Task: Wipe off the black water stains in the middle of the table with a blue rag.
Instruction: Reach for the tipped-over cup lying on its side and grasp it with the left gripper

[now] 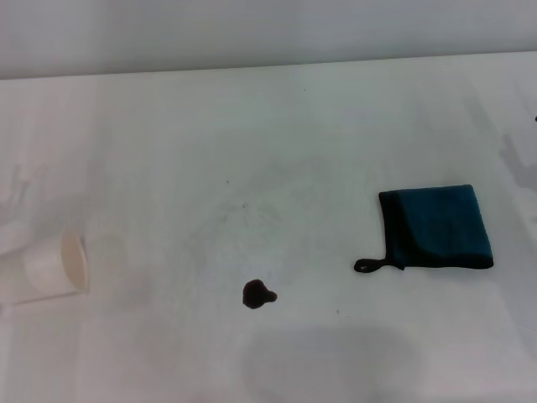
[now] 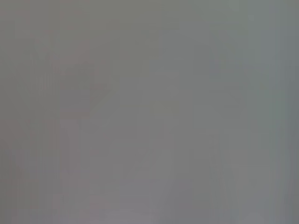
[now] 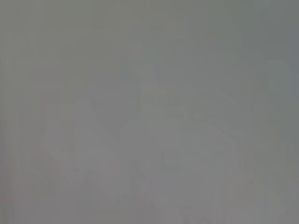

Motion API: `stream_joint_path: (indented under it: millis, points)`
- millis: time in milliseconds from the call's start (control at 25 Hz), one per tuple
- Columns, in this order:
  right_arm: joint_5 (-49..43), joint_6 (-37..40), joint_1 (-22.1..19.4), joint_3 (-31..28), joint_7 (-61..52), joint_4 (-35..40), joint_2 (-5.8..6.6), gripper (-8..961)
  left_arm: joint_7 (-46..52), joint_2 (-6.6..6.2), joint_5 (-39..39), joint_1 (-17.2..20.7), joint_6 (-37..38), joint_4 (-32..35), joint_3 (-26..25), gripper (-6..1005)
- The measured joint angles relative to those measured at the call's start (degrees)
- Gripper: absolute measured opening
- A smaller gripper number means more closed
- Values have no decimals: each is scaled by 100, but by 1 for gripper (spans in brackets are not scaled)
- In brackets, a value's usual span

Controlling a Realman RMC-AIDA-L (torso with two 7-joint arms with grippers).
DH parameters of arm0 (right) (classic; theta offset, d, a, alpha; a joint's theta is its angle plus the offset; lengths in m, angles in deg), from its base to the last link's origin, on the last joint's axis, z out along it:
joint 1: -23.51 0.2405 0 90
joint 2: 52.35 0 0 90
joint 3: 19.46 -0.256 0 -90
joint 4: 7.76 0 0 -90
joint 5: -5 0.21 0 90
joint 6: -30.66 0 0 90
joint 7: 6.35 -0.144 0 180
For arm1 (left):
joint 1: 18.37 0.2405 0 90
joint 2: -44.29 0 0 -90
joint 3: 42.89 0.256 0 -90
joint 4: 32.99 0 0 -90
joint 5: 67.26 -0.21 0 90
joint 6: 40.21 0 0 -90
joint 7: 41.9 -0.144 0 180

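The black water stain, a small dark blob with a side lobe, lies on the white table near the front middle in the head view. The blue rag lies flat to the right of it, well apart, with black edging and its black loop pointing toward the stain. Neither gripper shows in the head view. Both wrist views show only plain grey, with nothing recognisable in them.
A white paper cup lies on its side at the table's left edge, its mouth facing right. Faint grey smudges and tiny specks mark the tabletop behind the stain. The table's far edge meets a pale wall.
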Motion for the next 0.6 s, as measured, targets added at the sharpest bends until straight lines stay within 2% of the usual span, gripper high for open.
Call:
stream_joint_path:
  millis: [160, 600]
  points:
    - [-13, -7, 7, 41, 0, 54, 0, 862, -8, -3, 2, 7, 7, -23, 0, 876]
    - [-23, 49, 59, 48, -36, 73, 0, 859, 38, -7, 3, -20, 14, 2, 0, 877]
